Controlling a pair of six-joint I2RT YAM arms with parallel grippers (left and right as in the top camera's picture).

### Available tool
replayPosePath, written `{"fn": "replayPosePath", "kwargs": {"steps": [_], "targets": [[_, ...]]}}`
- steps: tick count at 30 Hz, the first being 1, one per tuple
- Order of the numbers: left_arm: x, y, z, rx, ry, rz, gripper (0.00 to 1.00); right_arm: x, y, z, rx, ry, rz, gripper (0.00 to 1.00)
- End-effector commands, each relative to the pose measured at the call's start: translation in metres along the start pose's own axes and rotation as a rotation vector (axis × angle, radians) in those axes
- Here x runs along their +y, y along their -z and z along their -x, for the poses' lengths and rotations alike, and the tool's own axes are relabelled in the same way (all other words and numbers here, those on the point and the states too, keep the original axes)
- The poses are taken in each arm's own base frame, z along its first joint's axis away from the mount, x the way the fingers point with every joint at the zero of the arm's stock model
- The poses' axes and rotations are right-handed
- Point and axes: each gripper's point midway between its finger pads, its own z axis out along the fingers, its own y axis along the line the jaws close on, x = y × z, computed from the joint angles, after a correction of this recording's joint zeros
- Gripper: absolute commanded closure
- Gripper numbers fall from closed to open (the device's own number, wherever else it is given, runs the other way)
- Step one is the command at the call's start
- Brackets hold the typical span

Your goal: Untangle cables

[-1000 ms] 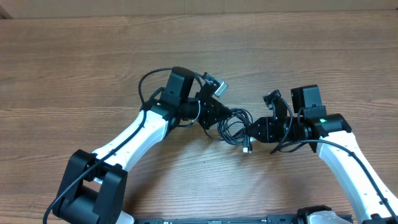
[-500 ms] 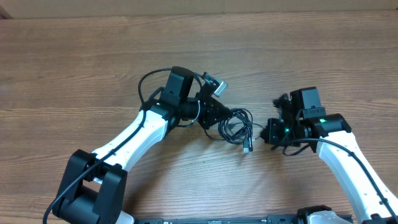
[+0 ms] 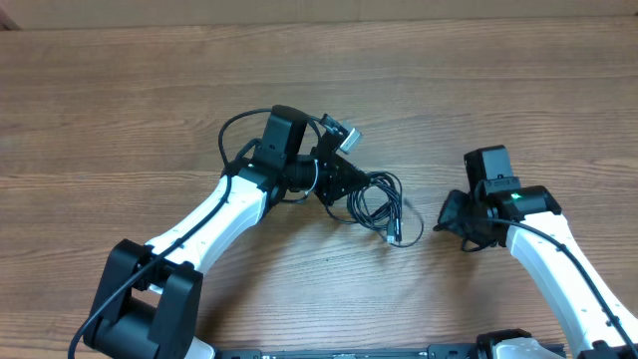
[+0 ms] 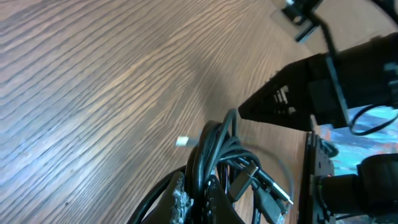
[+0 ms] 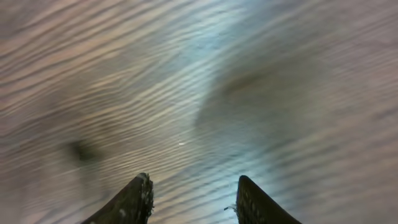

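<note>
**Item 1: cables (image 3: 377, 202).** Thin black cords coiled into one bundle held up above the table (image 3: 150, 100), just off its middle toward 4 o'clock in the overhead view. A plug end (image 3: 396, 237) trailed out at the bundle's 5 o'clock edge.

**Item 2: left gripper (image 3: 342, 186).** Clamped narrow on the bundle's 10 o'clock side. Its wrist view showed several strands pinched together in the grip.

**Item 3: right gripper (image 3: 451, 212).** Stood at 3 o'clock of the bundle, apart from it. Its jaws were spread partway with only bare wood between them, and it held nothing.

**Hazards, as judged:**
- The left pinch took in many strands at once, so a pull from the right would likely drag or tighten the whole bundle rather than free one cord.
- The right gripper, moving in toward 9 o'clock, could close on a loop instead of the loose plug end, or on air, because the strands were thin and overlapping.
- A hard tug could slip the bundle out of the left grip.
</note>
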Motion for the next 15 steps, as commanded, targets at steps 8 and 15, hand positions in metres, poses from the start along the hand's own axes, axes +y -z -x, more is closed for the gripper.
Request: {"fn": "replayPosePath", "kwargs": {"steps": [8, 15], "targets": [[0.015, 0.012, 0.017, -0.037, -0.035, 0.133, 0.96, 0.087, 0.050, 0.004, 0.021, 0.317, 0.452, 0.51], [-0.022, 0.020, 0.025, -0.060, -0.077, -0.006, 0.95, 0.107, 0.064, 0.003, 0.002, 0.427, 0.576, 0.55]]}}
